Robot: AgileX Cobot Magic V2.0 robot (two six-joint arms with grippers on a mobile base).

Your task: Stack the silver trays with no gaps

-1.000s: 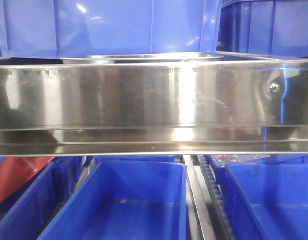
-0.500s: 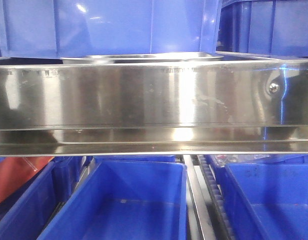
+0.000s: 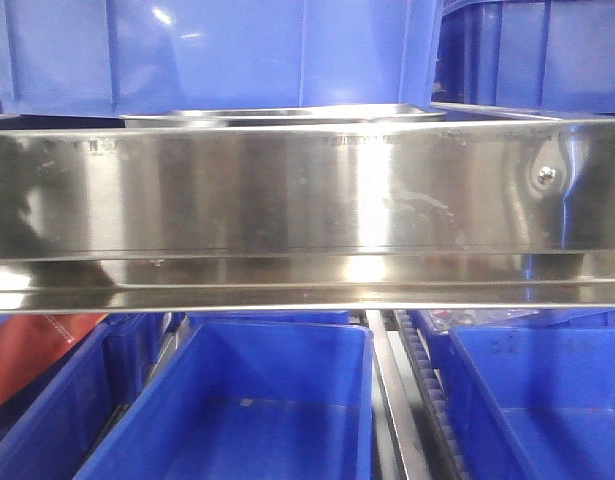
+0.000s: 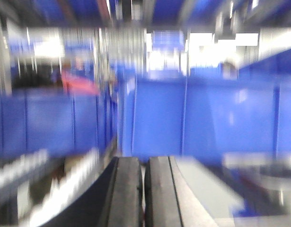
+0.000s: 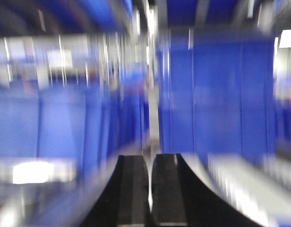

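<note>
Front-facing view: filled across the middle by a broad polished shelf rail [image 3: 287, 200], screw [image 3: 547, 174] near its right end. Just above the rail's top edge, only the thin rim and a sliver of wall of a silver tray [image 3: 287, 114] showing. Sits on the upper level, in front of a big upper blue bin [image 3: 217, 50]. Mostly hidden by the rail, so cannot tell whether one tray or several nested. Below the rail, three more bins side by side: middle bin [image 3: 257, 400], right bin [image 3: 537, 400], left bin [image 3: 47, 430]. Something red [image 3: 27, 355] by the left one.

Left wrist view: heavily blurred. Left claw [image 4: 144, 189] at bottom centre, black fingers [image 4: 126, 189] pressed together with only a hairline slit, pinching nothing. Blue bin walls [image 4: 159, 113] ahead. Shiny grey smear [image 4: 277, 179] at lower right, too blurred to call a tray.

Right wrist view: blurred as well. Right claw [image 5: 150, 194] at bottom centre, fingers [image 5: 133, 194] pressed together, nothing pinched. Blue panels [image 5: 216, 94] ahead, pale streaks either side, unreadable.
</note>
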